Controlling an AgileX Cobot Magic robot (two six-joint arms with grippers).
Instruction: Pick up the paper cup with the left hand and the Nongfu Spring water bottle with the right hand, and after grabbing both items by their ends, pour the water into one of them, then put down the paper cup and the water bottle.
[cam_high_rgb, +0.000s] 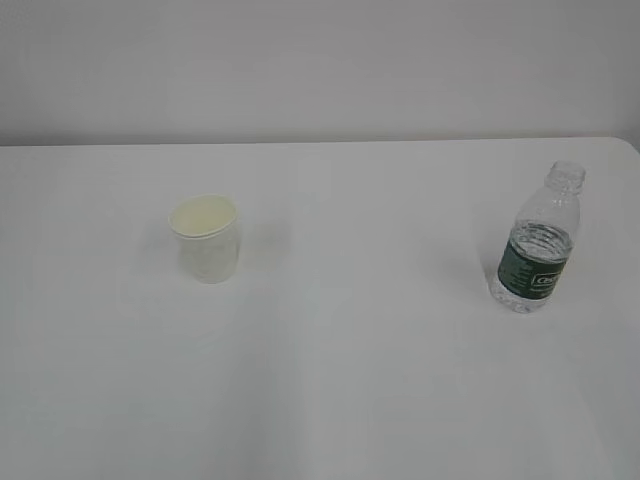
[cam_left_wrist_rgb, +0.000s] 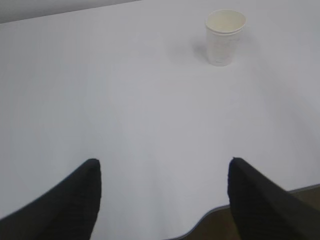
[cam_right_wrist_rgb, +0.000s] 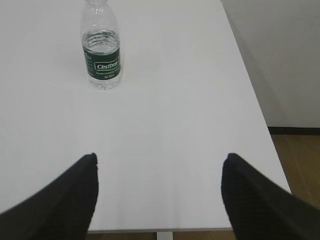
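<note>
The white paper cup (cam_high_rgb: 206, 238) stands upright on the left part of the white table (cam_high_rgb: 350, 350); its cream inside shows. In the left wrist view the paper cup (cam_left_wrist_rgb: 225, 36) is far ahead and to the right of my left gripper (cam_left_wrist_rgb: 164, 165), which is open with nothing between its fingers. The C'estbon water bottle (cam_high_rgb: 538, 245) stands upright and capless at the right, with clear water inside reaching to about the top of its green label. In the right wrist view the bottle (cam_right_wrist_rgb: 101, 47) is far ahead and left of my open, empty right gripper (cam_right_wrist_rgb: 159, 159). Neither arm shows in the exterior view.
The table's near edge (cam_right_wrist_rgb: 200, 230) lies just under both grippers, with brown floor (cam_right_wrist_rgb: 300, 160) beyond it on the right. A pale wall (cam_high_rgb: 320, 60) runs behind the table. The table's right edge passes well to the right of the bottle.
</note>
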